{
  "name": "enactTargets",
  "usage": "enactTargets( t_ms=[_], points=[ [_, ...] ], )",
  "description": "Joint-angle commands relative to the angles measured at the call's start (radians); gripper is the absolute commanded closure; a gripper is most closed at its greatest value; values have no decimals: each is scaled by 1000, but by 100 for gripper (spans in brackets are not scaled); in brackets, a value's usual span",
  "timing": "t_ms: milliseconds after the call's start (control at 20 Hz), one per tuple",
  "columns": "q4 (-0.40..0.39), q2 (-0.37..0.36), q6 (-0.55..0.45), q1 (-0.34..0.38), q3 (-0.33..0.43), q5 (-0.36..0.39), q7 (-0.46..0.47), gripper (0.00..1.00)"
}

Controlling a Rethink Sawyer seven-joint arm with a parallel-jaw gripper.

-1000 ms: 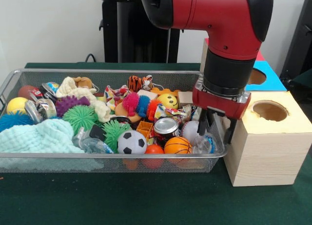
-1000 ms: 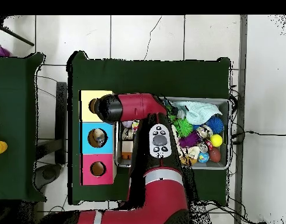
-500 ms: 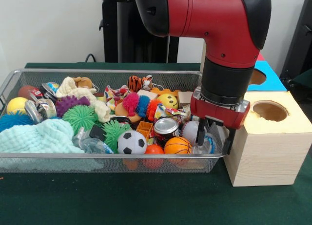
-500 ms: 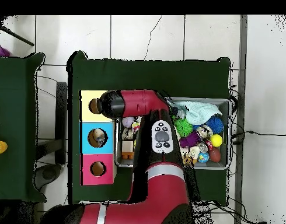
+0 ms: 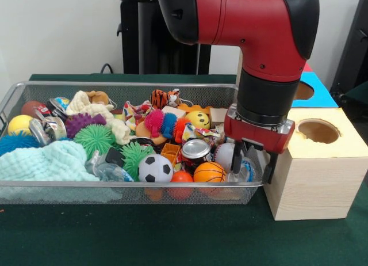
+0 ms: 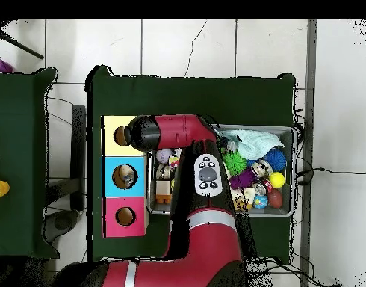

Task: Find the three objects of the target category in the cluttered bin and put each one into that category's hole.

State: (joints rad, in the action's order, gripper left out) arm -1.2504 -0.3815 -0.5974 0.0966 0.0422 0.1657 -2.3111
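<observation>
1. In the wire bin (image 5: 115, 185), from the left, lay a soft pale cloth (image 5: 43, 162), rubbery spiky balls (image 5: 95, 138) and smooth hard small balls (image 5: 210, 171).
2. The target category was not clear; a ball would likely roll, so grip across its middle.
3. At the bin's right end the pincer (image 5: 252, 162) hung spread, holding nothing, beside the wooden box (image 5: 322, 174).

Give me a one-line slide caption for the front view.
Sawyer's open gripper hangs over the toy-filled wire bin beside the wooden box.
</observation>
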Motion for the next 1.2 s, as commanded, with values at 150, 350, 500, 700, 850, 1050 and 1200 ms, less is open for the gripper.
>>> enactTargets(
  t_ms=[150, 350, 500, 700, 850, 1050, 1200],
  points=[
    [-12, 38, 45, 77, 50, -8, -22, 0],
    [-74, -14, 36, 79, 54, -12, -25, 0],
    [-105, -35, 37, 92, 59, -6, -12, 0],
    [-131, -51, 41, 110, 67, 5, 6, 0],
    [-124, -44, 45, 104, 64, 10, -6, 0],
    [-93, -19, 49, 97, 64, 11, -18, 0],
    [-77, -11, 44, 91, 59, 10, -27, 0]
  ],
)
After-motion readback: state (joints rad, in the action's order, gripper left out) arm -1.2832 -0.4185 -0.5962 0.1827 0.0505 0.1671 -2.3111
